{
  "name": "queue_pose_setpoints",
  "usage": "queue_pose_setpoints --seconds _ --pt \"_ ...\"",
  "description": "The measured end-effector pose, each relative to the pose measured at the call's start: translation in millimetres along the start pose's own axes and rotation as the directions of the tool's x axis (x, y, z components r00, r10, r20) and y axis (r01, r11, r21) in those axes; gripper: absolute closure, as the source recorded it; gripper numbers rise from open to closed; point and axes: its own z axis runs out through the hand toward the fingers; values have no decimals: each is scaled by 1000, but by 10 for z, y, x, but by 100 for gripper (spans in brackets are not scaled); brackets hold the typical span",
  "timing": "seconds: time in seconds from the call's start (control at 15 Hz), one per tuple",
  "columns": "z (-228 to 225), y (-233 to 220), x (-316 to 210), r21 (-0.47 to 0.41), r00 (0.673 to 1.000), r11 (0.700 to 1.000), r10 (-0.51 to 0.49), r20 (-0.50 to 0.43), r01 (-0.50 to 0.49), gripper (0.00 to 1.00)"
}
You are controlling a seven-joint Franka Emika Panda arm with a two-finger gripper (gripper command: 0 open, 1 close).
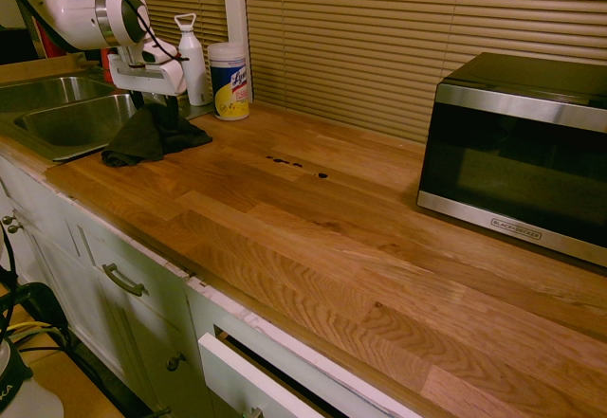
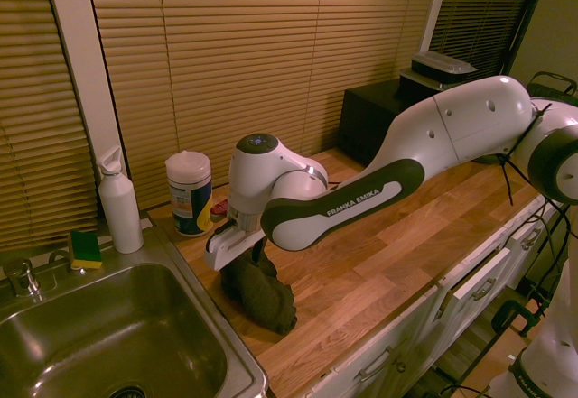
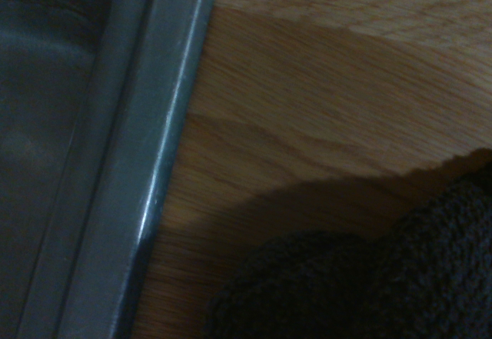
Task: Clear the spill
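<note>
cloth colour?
Dark grey-black knit cloth; weave shows best in the wrist view.

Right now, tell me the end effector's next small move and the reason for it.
Probably draw the dark cloth across the wooden counter toward the spill. The end effector is down on the cloth beside the sink, apparently gripping it, though the fingers are hard to make out. The drops lie apart from the cloth, toward the microwave, unwiped.

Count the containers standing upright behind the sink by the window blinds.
2. A white plastic bottle with a looped cap stands beside the sink corner; a cylindrical white-lidded wipes canister with a yellow label stands right next to it. Others may be hidden behind the arm.
</note>
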Motion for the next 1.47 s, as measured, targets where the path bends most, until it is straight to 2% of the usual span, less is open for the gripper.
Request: queue_pose_setpoints --seconds 0.6,0.93,1.47 --pt "105 -25 80 -29 1000 1000 11 9 -10 100" --pt "118 17 174 -30 999 999 -33 21 33 100" --pt "145 392 897 -62 1000 998 -23 -6 22 100"
